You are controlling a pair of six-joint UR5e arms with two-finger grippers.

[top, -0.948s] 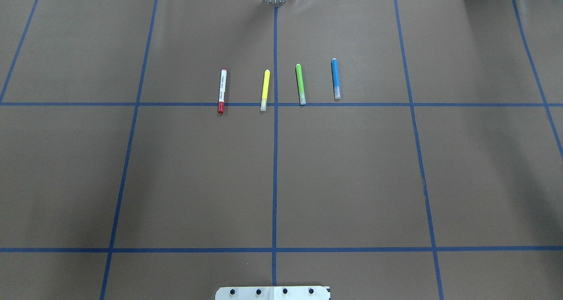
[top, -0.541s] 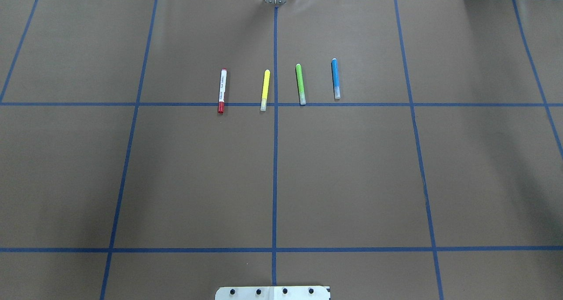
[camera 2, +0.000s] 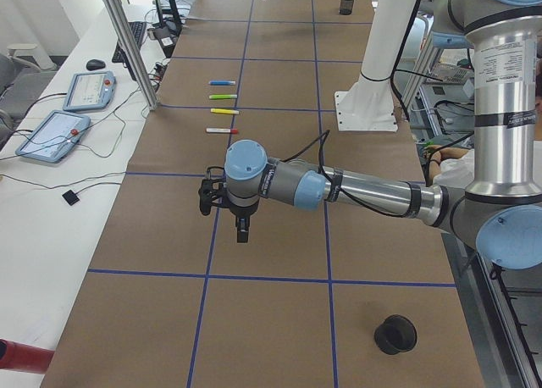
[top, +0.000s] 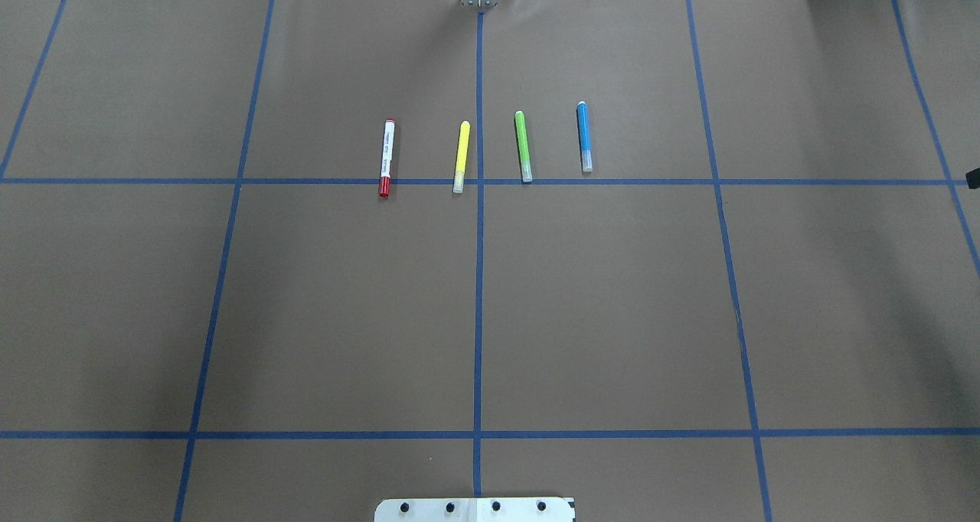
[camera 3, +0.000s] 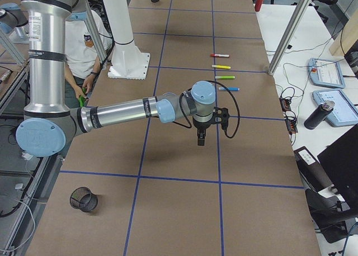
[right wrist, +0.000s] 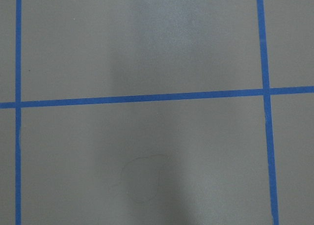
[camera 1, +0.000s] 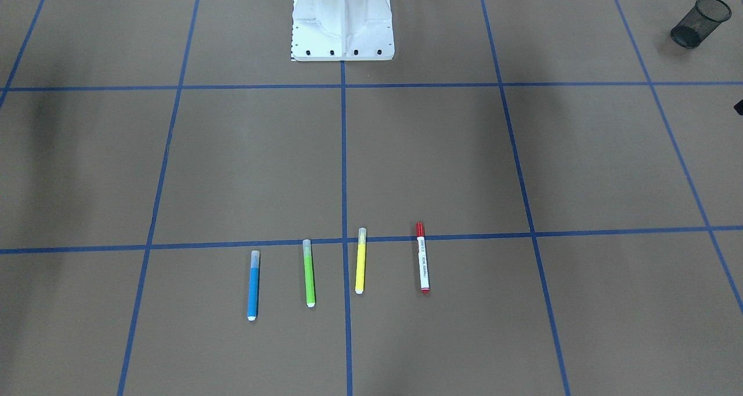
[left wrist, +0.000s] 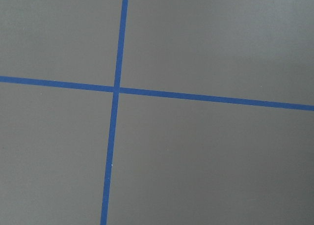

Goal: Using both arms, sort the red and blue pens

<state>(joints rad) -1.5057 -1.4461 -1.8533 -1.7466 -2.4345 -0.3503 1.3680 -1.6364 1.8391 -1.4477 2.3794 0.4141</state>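
Note:
Both pens lie flat in one row with two highlighters at the table's far middle. The red pen (top: 386,158) (camera 1: 423,258), white-barrelled with a red cap, is on the row's left end in the overhead view. The blue pen (top: 584,137) (camera 1: 253,284) is on its right end. My left gripper (camera 2: 242,234) hangs fingers-down over bare table, well left of the row. My right gripper (camera 3: 201,141) hangs the same way, well right of it. Only a dark sliver of it (top: 974,176) shows overhead. Whether either is open or shut I cannot tell. Both wrist views show only brown paper and blue tape.
A yellow highlighter (top: 462,157) and a green highlighter (top: 523,146) lie between the two pens. A black mesh cup (camera 1: 699,14) lies on my left side, another mesh cup (camera 3: 84,199) on my right. The white robot base (camera 1: 342,18) stands mid-table. A person (camera 3: 84,49) sits behind it.
A dark tip of the right gripper has come in at the overhead view's right edge. The pens and highlighters have not moved.

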